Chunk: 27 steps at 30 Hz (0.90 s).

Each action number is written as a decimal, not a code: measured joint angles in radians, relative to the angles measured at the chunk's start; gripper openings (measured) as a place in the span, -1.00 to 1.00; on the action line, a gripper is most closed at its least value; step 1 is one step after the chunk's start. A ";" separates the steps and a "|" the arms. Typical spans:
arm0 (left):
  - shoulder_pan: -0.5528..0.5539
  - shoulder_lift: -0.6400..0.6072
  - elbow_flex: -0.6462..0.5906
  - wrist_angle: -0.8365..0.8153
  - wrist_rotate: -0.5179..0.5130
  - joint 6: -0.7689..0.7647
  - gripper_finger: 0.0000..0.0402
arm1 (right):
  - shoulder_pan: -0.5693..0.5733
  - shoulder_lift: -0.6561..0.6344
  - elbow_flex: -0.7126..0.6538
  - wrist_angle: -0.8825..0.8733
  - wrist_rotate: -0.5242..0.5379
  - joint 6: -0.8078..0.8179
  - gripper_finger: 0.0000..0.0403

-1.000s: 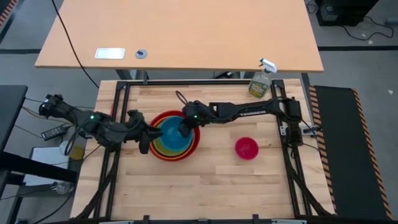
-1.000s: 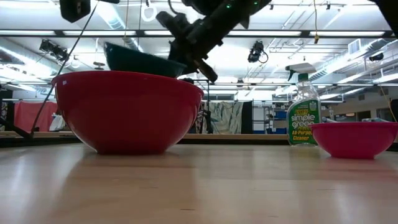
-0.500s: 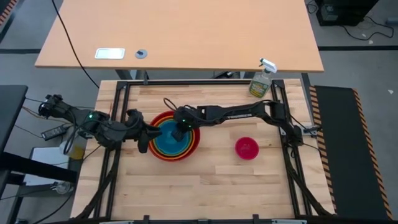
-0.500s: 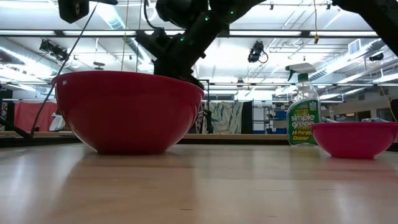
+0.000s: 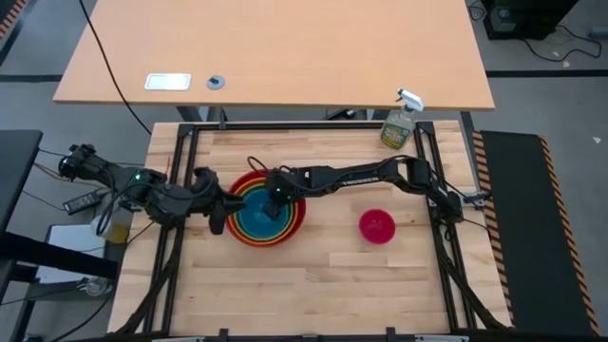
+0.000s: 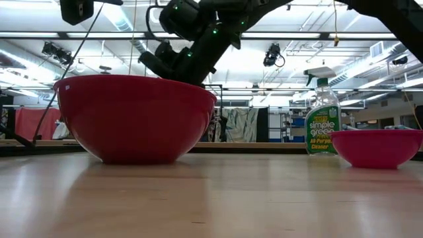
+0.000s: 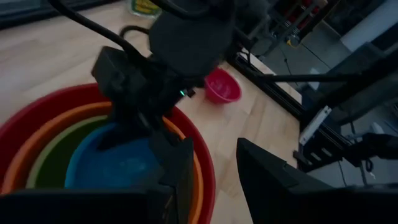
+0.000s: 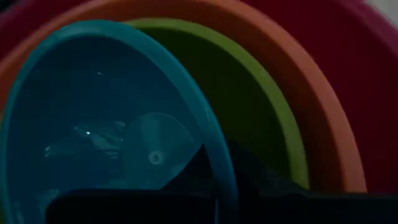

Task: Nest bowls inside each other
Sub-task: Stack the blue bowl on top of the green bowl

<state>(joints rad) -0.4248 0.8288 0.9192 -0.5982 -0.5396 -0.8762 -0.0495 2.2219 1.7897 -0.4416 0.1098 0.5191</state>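
Note:
A red bowl (image 5: 296, 224) stands left of the table's middle with an orange bowl (image 8: 292, 68) and a green bowl (image 8: 249, 99) nested in it. The blue bowl (image 5: 253, 218) lies innermost, pushed toward one side of the green one. My right gripper (image 5: 275, 203) reaches down into the stack from the right and is shut on the blue bowl. Above the red bowl's left rim, my left gripper (image 5: 220, 217) hovers open and touches nothing. The pink bowl (image 5: 377, 226) rests on its base, alone, to the right. My right gripper pinches the blue bowl's rim (image 8: 214, 149) on the bowl's far right side, one finger inside the bowl and one finger (image 8: 255, 177) outside it. It slants down from the table's right. The bowl sits down inside the green bowl, below the red rim.
A clear spray bottle (image 5: 399, 123) stands at the table's far right corner. The black frame rails (image 5: 432, 171) run along both sides. Bare wood lies along the near edge and between the stack and the pink bowl.
My right gripper has gone down and a little toward the table's left, still shut on the blue bowl. The bowl, held tilted above the red rim a second ago, has sunk into the green bowl and is hidden behind the red wall in the low view.

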 joint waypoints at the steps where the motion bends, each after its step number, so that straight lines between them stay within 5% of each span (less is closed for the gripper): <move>1: 0.000 0.000 0.000 0.000 0.009 -0.001 -0.37 | -0.001 0.000 0.000 -0.008 -0.004 0.001 -0.84; 9: 0.000 0.002 0.000 -0.058 0.066 -0.004 -0.37 | -0.006 0.002 -0.001 -0.027 -0.055 -0.006 -0.77; 27: 0.000 0.002 0.000 -0.095 0.092 -0.030 -0.37 | -0.010 0.002 0.024 -0.070 -0.079 -0.044 -0.14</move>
<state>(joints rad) -0.4248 0.8310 0.9192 -0.6930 -0.4472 -0.9066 -0.0597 2.2234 1.8133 -0.5115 0.0309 0.4751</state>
